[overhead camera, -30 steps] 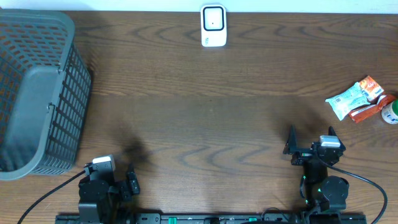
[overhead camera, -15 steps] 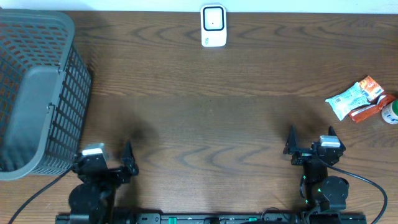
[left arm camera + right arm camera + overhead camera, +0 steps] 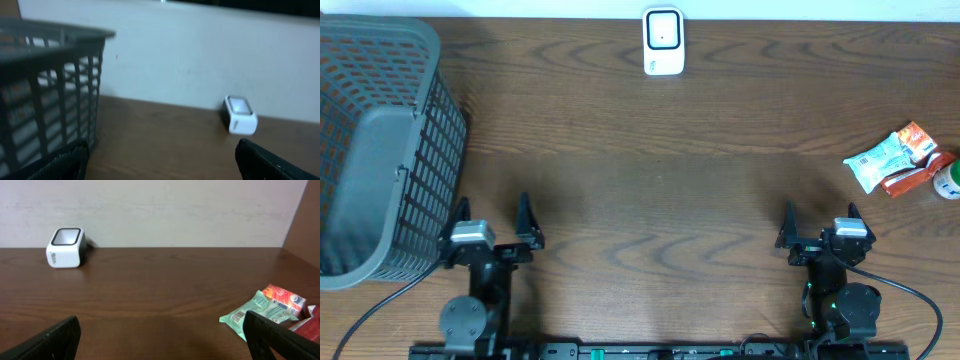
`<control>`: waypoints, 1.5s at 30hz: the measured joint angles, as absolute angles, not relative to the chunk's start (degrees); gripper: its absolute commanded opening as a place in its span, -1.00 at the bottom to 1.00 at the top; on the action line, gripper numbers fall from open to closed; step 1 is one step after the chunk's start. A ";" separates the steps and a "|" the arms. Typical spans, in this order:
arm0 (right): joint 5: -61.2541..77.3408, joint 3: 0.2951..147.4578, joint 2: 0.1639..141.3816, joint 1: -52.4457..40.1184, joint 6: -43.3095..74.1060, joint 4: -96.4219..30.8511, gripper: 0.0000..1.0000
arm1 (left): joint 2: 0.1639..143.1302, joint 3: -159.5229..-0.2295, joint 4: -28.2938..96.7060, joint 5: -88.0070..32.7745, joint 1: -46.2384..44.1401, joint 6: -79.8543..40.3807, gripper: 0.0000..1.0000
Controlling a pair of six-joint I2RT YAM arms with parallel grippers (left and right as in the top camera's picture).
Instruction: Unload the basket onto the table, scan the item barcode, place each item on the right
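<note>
The white barcode scanner (image 3: 663, 41) stands at the far middle edge of the table, and it also shows in the left wrist view (image 3: 240, 114) and the right wrist view (image 3: 65, 247). A green packet (image 3: 880, 160) with a barcode on it (image 3: 250, 312) lies at the right edge, next to an orange packet (image 3: 918, 142). My right gripper (image 3: 820, 222) is open and empty near the front, well short of the packets. My left gripper (image 3: 492, 215) is also open and empty, at the front left beside the basket. Both point toward the far wall.
A tall grey mesh basket (image 3: 380, 140) takes up the left side, close to my left gripper's outer finger. A red pack (image 3: 920, 178) and a white-and-green bottle (image 3: 949, 182) lie by the packets at the right edge. A pale wall backs the table.
My left arm has come forward from the front edge and turned to face the far wall, still open. The right arm has not moved.
</note>
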State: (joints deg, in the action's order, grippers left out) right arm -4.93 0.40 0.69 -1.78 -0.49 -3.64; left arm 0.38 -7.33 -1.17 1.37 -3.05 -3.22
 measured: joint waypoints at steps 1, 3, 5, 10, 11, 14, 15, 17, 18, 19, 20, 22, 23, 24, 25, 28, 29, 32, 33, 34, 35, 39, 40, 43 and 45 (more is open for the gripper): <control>-4.91 0.40 0.69 -1.78 -0.47 -3.64 0.98 | 0.38 -5.91 -1.78 1.37 -3.05 -2.96 0.87; -4.93 0.40 0.69 -1.78 -0.49 -3.64 0.99 | 0.38 -3.27 -1.96 1.39 -3.05 -1.96 0.87; -4.93 0.40 0.69 -1.78 -0.49 -3.64 0.99 | 0.38 -1.34 -1.91 1.39 -3.05 -0.45 0.88; -4.93 0.40 0.67 -1.78 -0.49 -3.64 0.98 | 0.47 -0.43 -0.12 0.89 -3.05 5.13 0.88; -4.93 0.40 0.67 -1.78 -0.49 -3.64 0.99 | 0.47 -0.56 0.60 0.71 -3.05 6.02 0.88; -4.91 0.40 0.67 -1.78 -0.49 -3.62 0.99 | 0.47 -0.71 1.10 0.08 -3.05 7.88 0.87; -4.91 0.40 0.69 -1.78 -0.49 -3.64 0.99 | 0.47 -0.73 1.10 0.05 -3.05 8.21 0.88; -4.93 0.40 0.67 -1.78 -0.49 -3.64 0.98 | 0.47 -0.73 1.15 -0.10 -3.05 8.91 0.88; -4.93 0.40 0.67 -1.78 -0.49 -3.64 0.98 | 0.47 -0.73 1.15 -0.10 -3.05 9.08 0.88; -4.91 0.40 0.67 -1.78 -0.49 -3.64 0.99 | 0.47 -0.73 1.15 -0.12 -3.05 9.06 0.88; -4.93 0.40 0.67 -1.78 -0.49 -3.62 0.99 | 0.47 -0.73 1.17 -0.14 -3.05 8.84 0.88; -4.91 0.40 0.67 -1.78 -0.49 -3.62 0.99 | 0.47 -0.75 1.19 -0.16 -3.05 7.92 0.88; -4.93 0.40 0.69 -1.78 -0.47 -3.64 0.99 | 0.47 -0.75 1.19 -0.23 -3.05 7.51 0.87; -4.93 0.40 0.67 -1.78 -0.49 -3.64 0.99 | 0.47 -0.78 1.23 -0.32 -3.05 7.27 0.88; -4.93 0.40 0.67 -1.78 -0.49 -3.62 0.98 | 0.47 -0.78 1.23 -0.30 -3.05 7.09 0.88; -4.91 0.40 0.69 -1.78 -0.49 -3.62 0.98 | 0.47 -0.78 1.23 -0.30 -3.05 6.42 0.88; -4.93 0.40 0.67 -1.78 -0.49 -3.64 0.99 | 0.47 -0.78 1.23 -0.30 -3.05 6.22 0.88; -4.93 0.40 0.67 -1.78 -0.49 -3.62 0.98 | 0.47 -0.78 1.23 -0.30 -3.05 6.07 0.88; -4.93 0.40 0.67 -1.78 -0.49 -3.64 0.99 | 0.47 -0.78 1.23 -0.30 -3.05 6.02 0.88; -4.93 0.40 0.69 -1.78 -0.49 -3.62 0.98 | 0.47 -0.78 1.23 -0.30 -3.05 6.00 0.87; -4.93 0.40 0.67 -1.78 -0.49 -3.64 0.98 | 0.47 -0.78 1.23 -0.30 -3.05 6.00 0.88; -4.93 0.40 0.69 -1.78 -0.49 -3.64 0.99 | 0.47 -0.78 1.26 -0.30 -3.05 6.00 0.87; -4.93 0.40 0.69 -1.78 -0.49 -3.64 0.98 | 0.47 -0.78 1.26 -0.30 -3.05 6.00 0.88; -4.93 0.40 0.69 -1.78 -0.49 -3.64 0.99 | 0.47 -0.78 1.26 -0.30 -3.05 6.00 0.88; -4.93 0.40 0.69 -1.78 -0.47 -3.62 0.98 | 0.47 -0.78 1.26 -0.30 -3.05 6.00 0.88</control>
